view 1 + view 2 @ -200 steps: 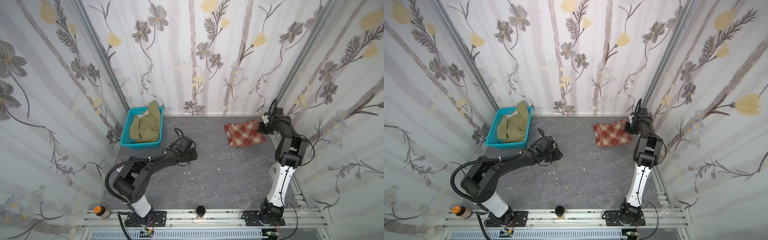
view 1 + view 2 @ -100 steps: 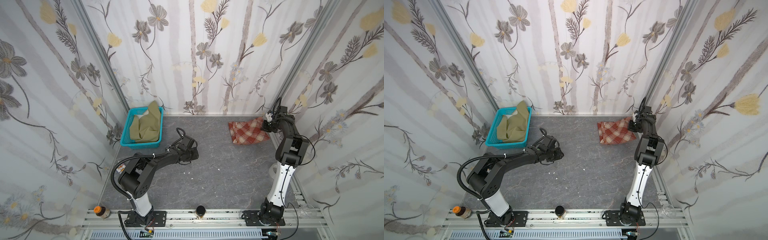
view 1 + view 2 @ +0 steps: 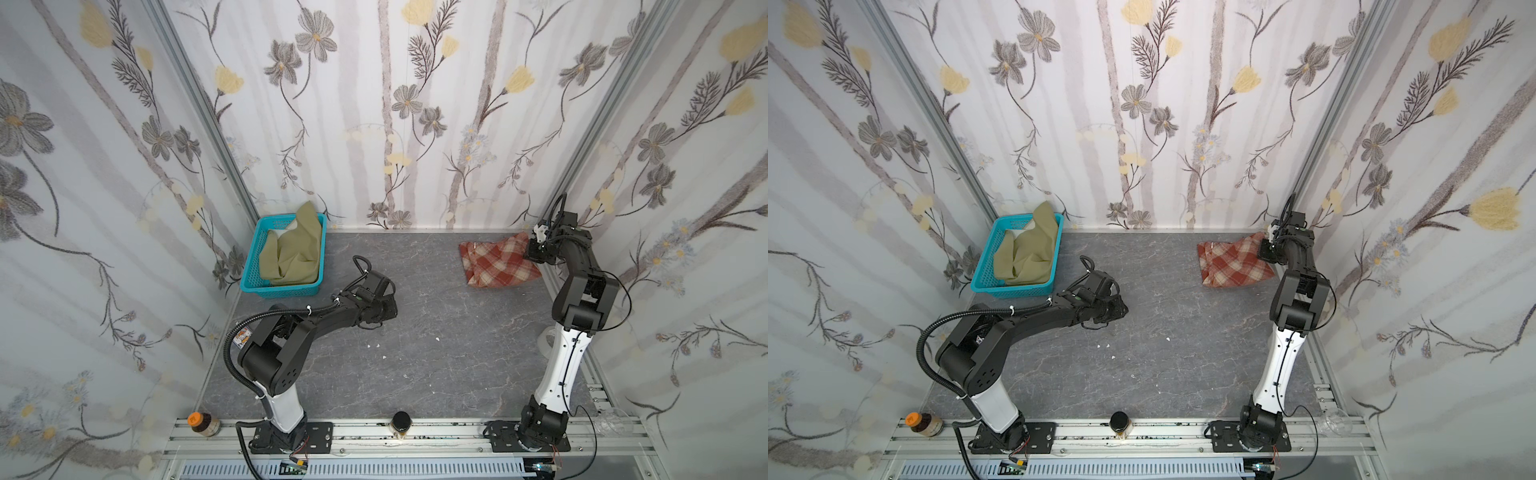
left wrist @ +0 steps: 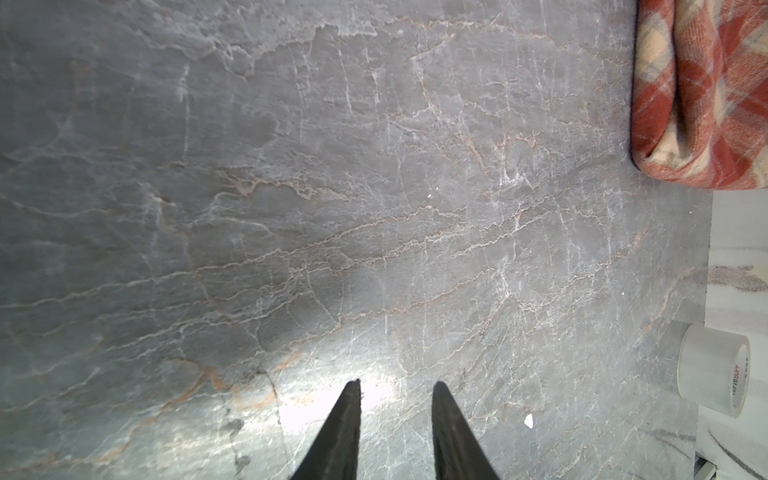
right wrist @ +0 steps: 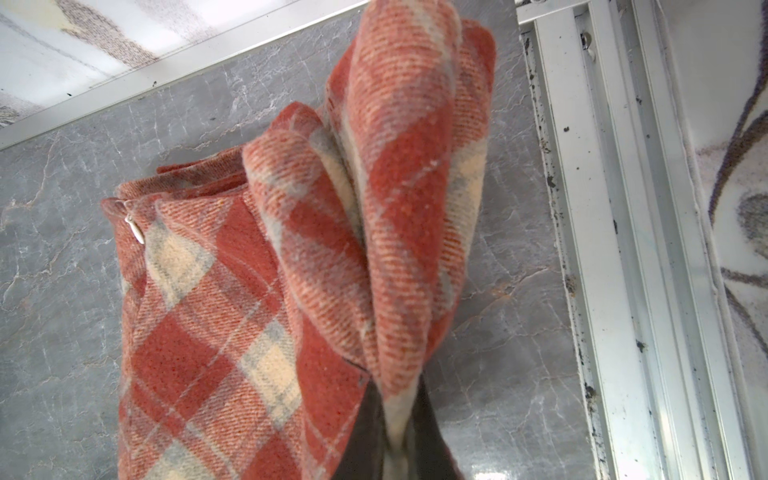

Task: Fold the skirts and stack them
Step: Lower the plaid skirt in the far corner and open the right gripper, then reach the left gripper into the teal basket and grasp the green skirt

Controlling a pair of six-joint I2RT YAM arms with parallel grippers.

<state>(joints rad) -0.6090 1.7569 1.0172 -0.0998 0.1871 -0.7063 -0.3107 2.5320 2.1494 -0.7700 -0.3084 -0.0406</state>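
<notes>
Woolly red and cream cloth makes the plaid skirt [image 3: 500, 266] thick, soft and floppy, so I think it will bend and sag but not slip much. It lies folded on the grey table [image 3: 415, 353], well apart from the turquoise basket [image 3: 249, 286]. The right gripper [image 5: 399, 415] is pinched tight on a bunched corner and holds that bit up. A flat folded edge may be a better place to grab. The olive-green skirt [image 3: 293, 253] sits crumpled inside the basket and looks thin and light, so take a top fold. The left gripper [image 4: 397, 386] hangs near the basket, jaws apart, holding nothing.
</notes>
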